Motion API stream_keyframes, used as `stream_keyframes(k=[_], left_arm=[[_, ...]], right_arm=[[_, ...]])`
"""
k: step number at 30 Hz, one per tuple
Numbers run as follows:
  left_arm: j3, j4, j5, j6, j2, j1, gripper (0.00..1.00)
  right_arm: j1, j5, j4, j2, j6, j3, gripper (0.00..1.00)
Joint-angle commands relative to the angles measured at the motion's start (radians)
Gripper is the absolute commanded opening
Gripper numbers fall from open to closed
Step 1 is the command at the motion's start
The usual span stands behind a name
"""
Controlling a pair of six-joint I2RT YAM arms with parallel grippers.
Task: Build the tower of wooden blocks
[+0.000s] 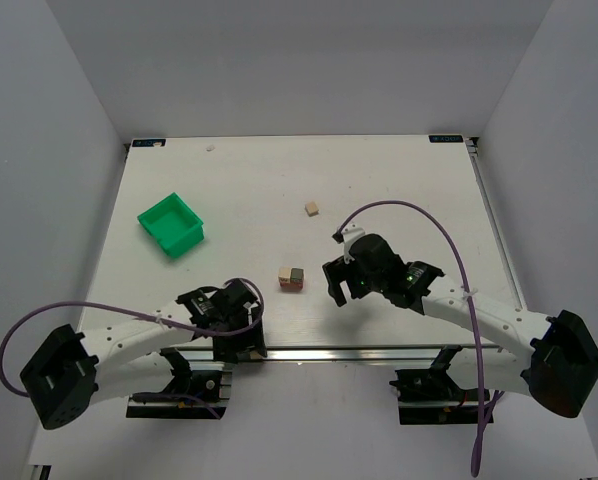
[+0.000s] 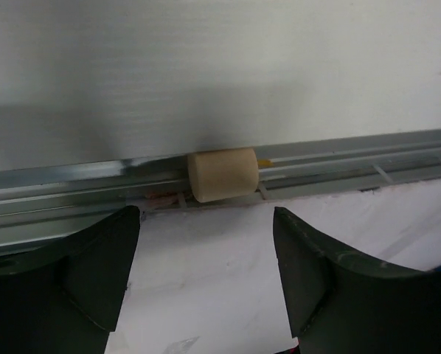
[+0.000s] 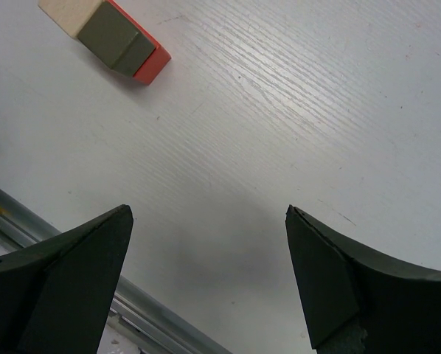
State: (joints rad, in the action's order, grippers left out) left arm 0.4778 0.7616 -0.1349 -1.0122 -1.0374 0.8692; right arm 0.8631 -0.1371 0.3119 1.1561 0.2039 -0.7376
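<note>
Tower: a wood block tower [image 1: 292, 278], made of a red-orange flat base carrying a grey-brown cube and a pale beige cube side by side, is seen just below the centre of the top view on the white counter [image 1: 399, 180].
Loose cube: a pale beige wooden cube [image 1: 312, 208] is placed above the tower, apart from it.
Right pincer: the right pincer [image 3: 207, 212] is held spread and empty, just right of the tower.
Left pincer: the left pincer [image 2: 206, 215] is spread, with nothing gripped; a pale beige rounded wooden block [image 2: 222, 174] is seen beyond it, against the metal rail [image 2: 368, 144].
Bin: a green plastic bin [image 1: 186, 241] is set left of centre, well apart.
</note>
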Motion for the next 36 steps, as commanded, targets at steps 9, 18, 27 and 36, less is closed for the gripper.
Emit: stream_keyframes(k=[9, 18, 27, 36], left_arm=[[0.068, -0.074, 0.132, -0.069, -0.139, 0.085, 0.64], [0.119, -0.097, 0.152, -0.029, -0.147, 0.123, 0.18], [0.179, -0.266, 0.158, 0.090, 0.062, 0.119, 0.06], [0.304, -0.372, 0.201, 0.104, -0.003, 0.096, 0.01]], right_arm=[[-0.009, -0.039, -0.028, -0.036, 0.034, 0.020, 0.89], [-0.007, 0.014, -0.034, -0.068, -0.014, 0.033, 0.90], [0.013, 0.355, -0.163, -0.199, -0.280, 0.081, 0.89], [0.079, 0.590, -0.523, -0.260, -0.544, 0.224, 0.89]])
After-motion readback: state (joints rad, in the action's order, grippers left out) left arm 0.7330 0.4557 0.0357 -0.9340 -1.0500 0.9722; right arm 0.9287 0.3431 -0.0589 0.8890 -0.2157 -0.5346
